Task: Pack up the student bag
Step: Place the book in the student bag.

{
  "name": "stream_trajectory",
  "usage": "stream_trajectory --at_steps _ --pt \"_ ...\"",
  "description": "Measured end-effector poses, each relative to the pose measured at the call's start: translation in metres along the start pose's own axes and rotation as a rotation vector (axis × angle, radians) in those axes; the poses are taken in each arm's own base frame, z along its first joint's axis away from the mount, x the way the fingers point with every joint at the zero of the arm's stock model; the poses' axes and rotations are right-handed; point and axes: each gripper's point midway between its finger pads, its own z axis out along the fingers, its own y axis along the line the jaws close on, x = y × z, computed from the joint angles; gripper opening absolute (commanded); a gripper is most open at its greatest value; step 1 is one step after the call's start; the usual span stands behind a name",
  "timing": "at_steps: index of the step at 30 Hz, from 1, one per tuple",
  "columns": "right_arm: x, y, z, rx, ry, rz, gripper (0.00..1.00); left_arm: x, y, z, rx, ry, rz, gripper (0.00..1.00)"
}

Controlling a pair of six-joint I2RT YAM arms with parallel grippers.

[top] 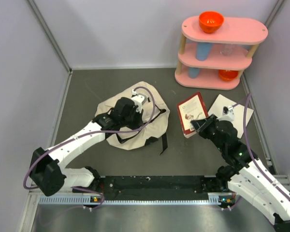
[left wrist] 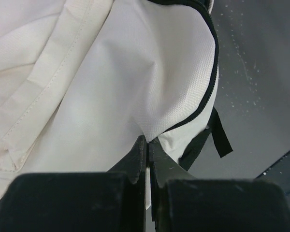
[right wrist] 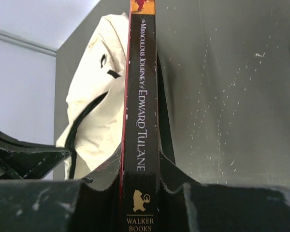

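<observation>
The cream student bag (top: 150,128) lies crumpled on the dark table, left of centre, with black zipper trim and straps. My left gripper (top: 130,113) sits on top of it and is shut, pinching a fold of the bag's canvas (left wrist: 135,87) beside the zipper, between its fingertips (left wrist: 148,141). A red-covered book (top: 191,114) stands tilted just right of the bag. My right gripper (top: 199,126) is shut on the book, its black spine (right wrist: 141,111) clamped between the fingers; the bag (right wrist: 99,96) shows behind it on the left.
A pink three-tier shelf (top: 221,50) stands at the back right, with an orange bowl (top: 211,21) on top, blue cups and another orange bowl below. A white sheet of paper (top: 232,110) lies right of the book. Grey walls enclose the table.
</observation>
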Motion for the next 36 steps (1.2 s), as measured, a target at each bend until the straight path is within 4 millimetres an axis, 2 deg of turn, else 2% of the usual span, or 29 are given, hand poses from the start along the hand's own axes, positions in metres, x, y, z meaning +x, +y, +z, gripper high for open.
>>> stream_trajectory --at_steps 3,8,14,20,24,28,30,32,36 --pt "0.007 -0.006 0.000 0.006 0.019 0.001 0.00 -0.001 -0.003 -0.002 0.074 0.011 -0.026 0.00" --pt "0.017 -0.016 0.003 0.042 0.052 -0.005 0.00 0.003 -0.030 -0.002 0.274 0.065 -0.011 0.00" --pt "0.020 -0.019 0.005 0.055 0.063 -0.011 0.00 0.022 -0.052 0.011 0.443 0.170 -0.010 0.00" --pt "0.019 -0.019 0.005 0.055 0.063 -0.011 0.00 0.032 -0.062 0.015 0.519 0.230 -0.017 0.00" --pt "0.019 -0.019 0.005 0.056 0.063 -0.011 0.00 0.030 -0.062 0.013 0.523 0.220 -0.009 0.18" --pt "0.019 -0.019 0.005 0.055 0.063 -0.011 0.00 0.025 -0.065 0.011 0.537 0.209 -0.007 0.20" --pt "0.019 -0.019 0.005 0.056 0.063 -0.011 0.00 0.023 -0.066 0.010 0.546 0.205 -0.007 0.17" --pt "0.019 -0.019 0.005 0.055 0.063 -0.011 0.00 0.023 -0.068 0.008 0.560 0.205 -0.010 0.00" --pt "0.019 -0.019 0.005 0.055 0.063 -0.011 0.00 0.022 -0.069 0.009 0.564 0.203 -0.012 0.00"
